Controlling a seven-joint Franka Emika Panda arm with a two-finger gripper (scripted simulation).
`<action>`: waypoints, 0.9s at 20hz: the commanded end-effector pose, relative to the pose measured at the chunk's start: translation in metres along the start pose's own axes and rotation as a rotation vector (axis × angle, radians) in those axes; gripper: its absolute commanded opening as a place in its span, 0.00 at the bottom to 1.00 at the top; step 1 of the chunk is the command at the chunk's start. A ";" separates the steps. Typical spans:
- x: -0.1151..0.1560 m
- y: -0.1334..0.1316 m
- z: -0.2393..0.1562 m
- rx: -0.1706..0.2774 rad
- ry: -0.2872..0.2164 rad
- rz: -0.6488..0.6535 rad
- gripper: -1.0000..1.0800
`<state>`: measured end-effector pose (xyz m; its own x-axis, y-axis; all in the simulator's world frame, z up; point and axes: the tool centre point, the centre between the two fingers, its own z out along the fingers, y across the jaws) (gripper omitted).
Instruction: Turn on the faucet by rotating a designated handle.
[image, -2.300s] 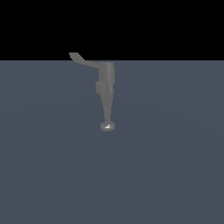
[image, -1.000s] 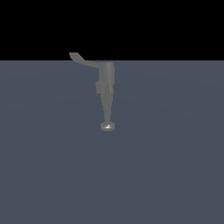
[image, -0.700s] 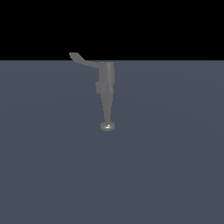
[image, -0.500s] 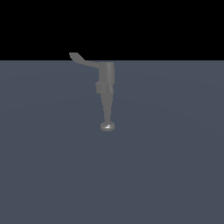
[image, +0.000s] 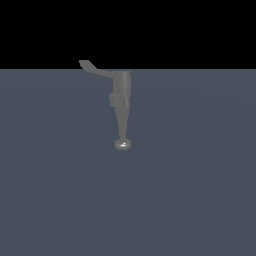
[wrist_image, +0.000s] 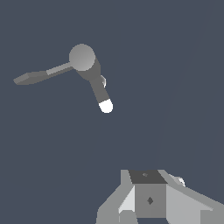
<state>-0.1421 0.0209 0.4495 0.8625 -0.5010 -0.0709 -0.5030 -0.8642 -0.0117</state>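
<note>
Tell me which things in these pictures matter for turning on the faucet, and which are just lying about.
For the job:
- faucet
- handle, the thin lever out to the exterior view's left
- gripper, apart from the faucet, holding nothing

Just lying about:
- nothing else shows, only the grey floor

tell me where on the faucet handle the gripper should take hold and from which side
Best bet is the widened paddle tip of the handle, farthest from the faucet body, so a push turns it most easily. In the exterior view the lever sticks out toward that view's left with open space around its tip, so coming down from above with fingers straddling the thin flat blade looks workable. The gripper is nowhere near it.
</note>
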 end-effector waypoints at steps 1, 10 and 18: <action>0.010 -0.010 0.003 0.005 -0.001 0.060 0.00; 0.043 -0.046 0.020 0.015 -0.003 0.276 0.00; 0.071 -0.079 0.040 0.019 0.000 0.468 0.00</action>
<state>-0.0512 0.0522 0.4100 0.5736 -0.8158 -0.0736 -0.8180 -0.5752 0.0018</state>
